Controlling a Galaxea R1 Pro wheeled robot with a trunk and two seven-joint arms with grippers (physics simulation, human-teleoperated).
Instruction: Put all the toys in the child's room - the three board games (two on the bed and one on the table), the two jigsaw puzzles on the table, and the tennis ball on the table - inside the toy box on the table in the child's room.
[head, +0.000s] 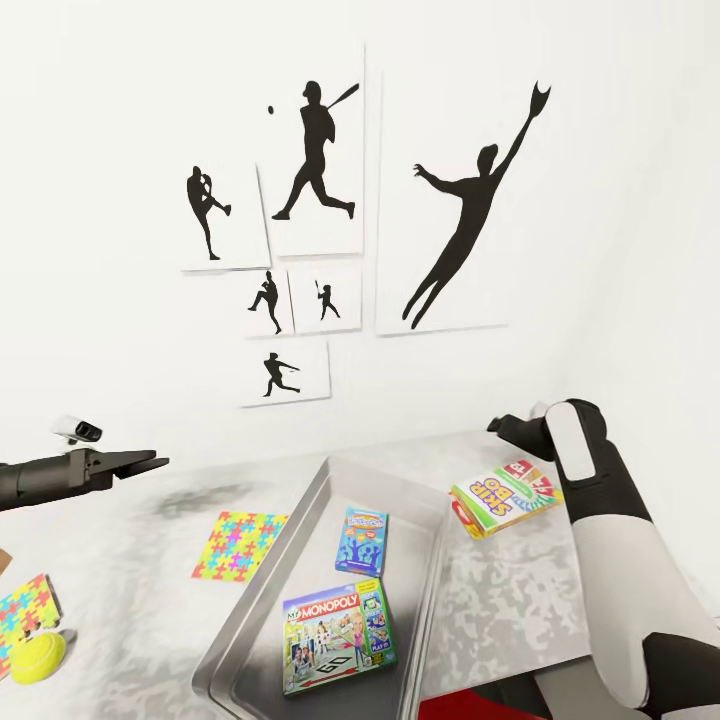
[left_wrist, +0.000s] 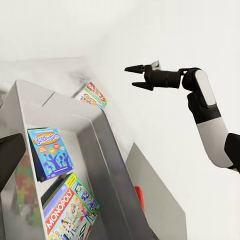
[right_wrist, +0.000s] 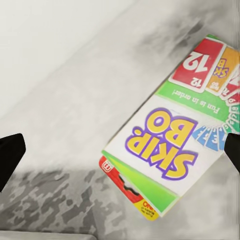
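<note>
The toy box (head: 285, 565), an open grey metal bin, sits mid-table (head: 130, 540) and holds a Monopoly board game (head: 335, 640) and a small blue board game (head: 362, 540). The yellow Skip-Bo board game (head: 505, 497) lies on the table just right of the box. My right gripper (head: 500, 428) hovers open above it, and in the right wrist view the Skip-Bo box (right_wrist: 165, 145) lies between the spread fingertips (right_wrist: 10, 155). My left gripper (head: 150, 465) stands open over the table's left end. Two jigsaw puzzles (head: 238, 545) (head: 25, 615) and the tennis ball (head: 38, 657) lie at the left.
A white wall with black baseball silhouette posters (head: 320, 180) rises right behind the table. From the left wrist I see the toy box wall (left_wrist: 100, 150), both games inside it, Skip-Bo (left_wrist: 92, 95) beyond, and the right gripper (left_wrist: 131, 76) open in the air.
</note>
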